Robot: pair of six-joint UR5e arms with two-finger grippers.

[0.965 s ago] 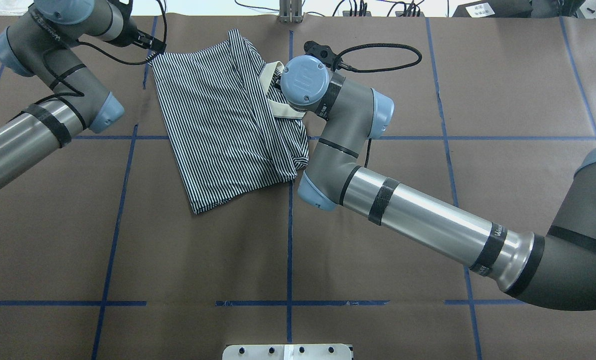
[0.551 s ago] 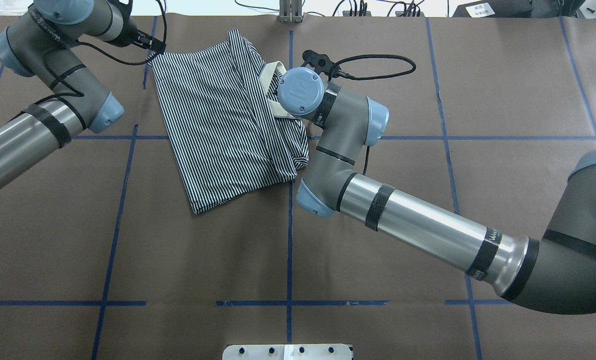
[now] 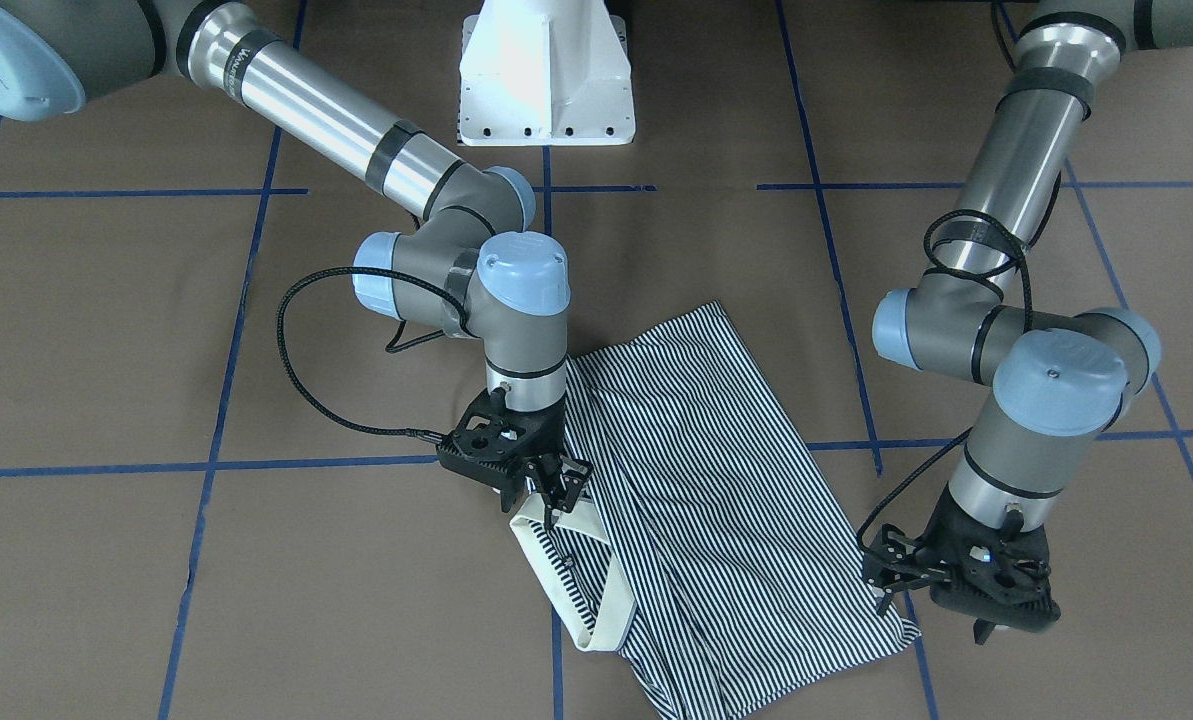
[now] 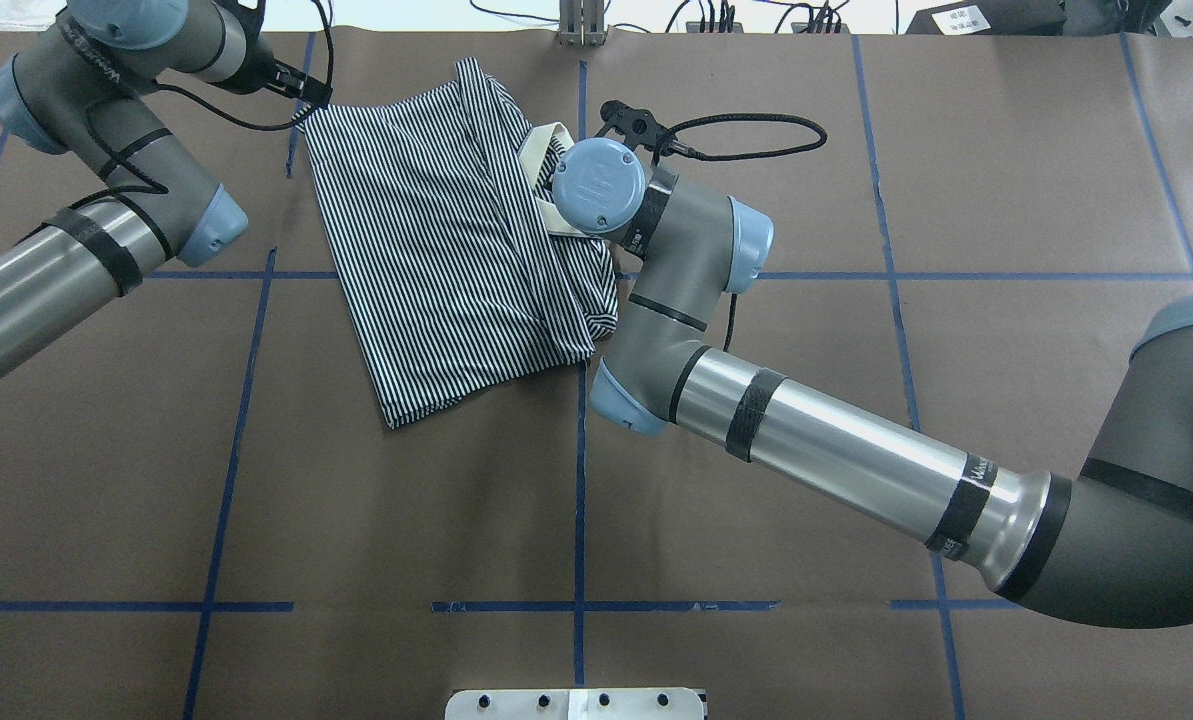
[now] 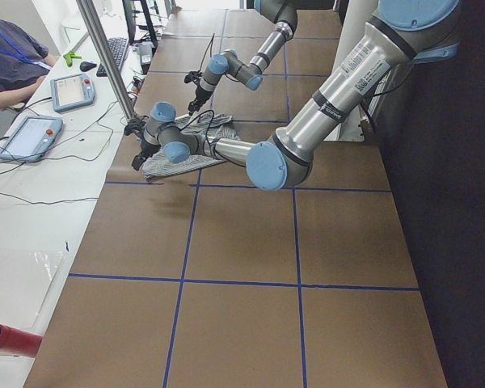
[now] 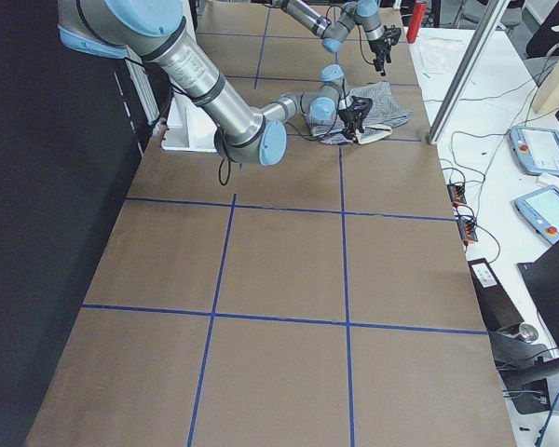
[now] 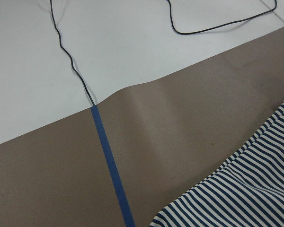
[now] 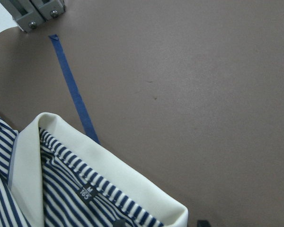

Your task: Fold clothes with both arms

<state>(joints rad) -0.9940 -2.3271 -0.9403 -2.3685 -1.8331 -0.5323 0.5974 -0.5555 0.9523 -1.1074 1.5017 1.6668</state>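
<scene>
As polo shirt (image 4: 436,250) lies diagonally, collar (image 4: 556,218) at far end, right fingers (image 3: 566,480) parted, left fingers (image 3: 980,628) wide open.

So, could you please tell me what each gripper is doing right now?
Left gripper: open, holding nothing.
Right gripper: open, above the collar.

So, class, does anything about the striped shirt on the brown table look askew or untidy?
Yes. The navy-and-white striped polo shirt lies at a slant to the blue tape lines. Its cream collar juts open past the folded edge, just below the right gripper.
</scene>
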